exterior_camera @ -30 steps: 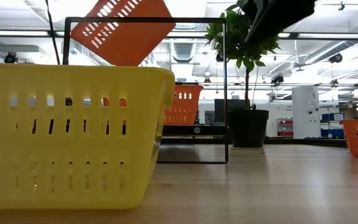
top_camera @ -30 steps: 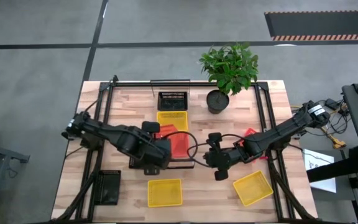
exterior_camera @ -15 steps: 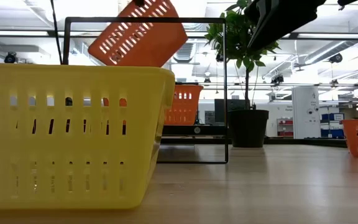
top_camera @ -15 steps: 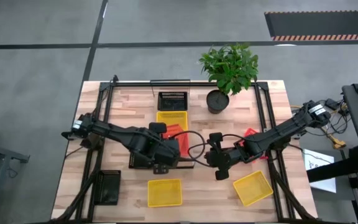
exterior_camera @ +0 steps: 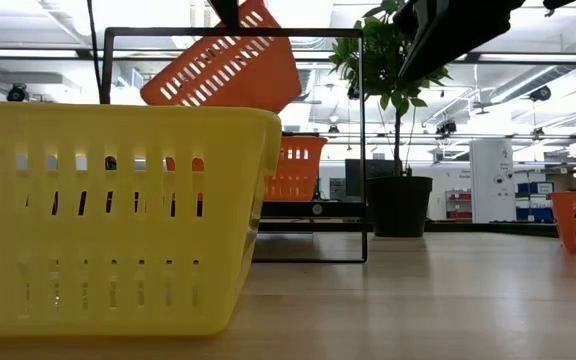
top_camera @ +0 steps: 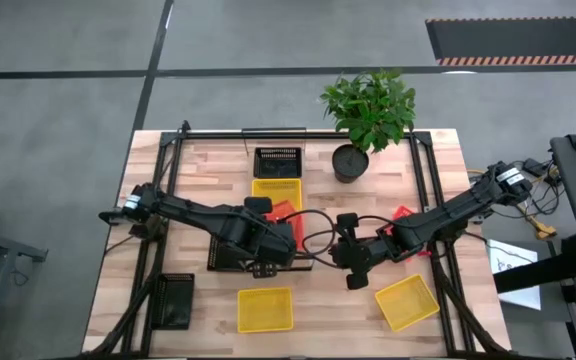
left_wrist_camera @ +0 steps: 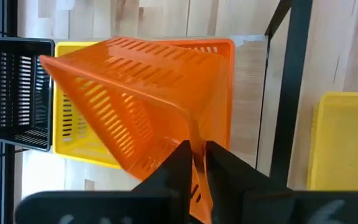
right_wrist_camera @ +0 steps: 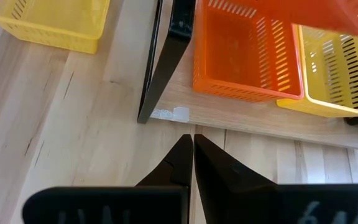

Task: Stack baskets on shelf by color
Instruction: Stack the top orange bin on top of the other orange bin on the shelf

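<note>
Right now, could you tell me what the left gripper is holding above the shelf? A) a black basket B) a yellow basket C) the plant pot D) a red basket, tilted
D: in the left wrist view the left gripper pinches the rim of a tilted red basket, held above the red one already on the shelf.

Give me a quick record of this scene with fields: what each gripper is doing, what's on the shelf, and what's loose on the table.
left gripper: pinching the rim of a tilted orange plastic mesh basket, held above the shelf
right gripper: shut, empty, beside the shelf
light-wood shelf with black frame: holds a black mesh basket, a yellow mesh basket, an orange basket
table: two yellow baskets, a black basket, another orange basket, a potted plant
</note>
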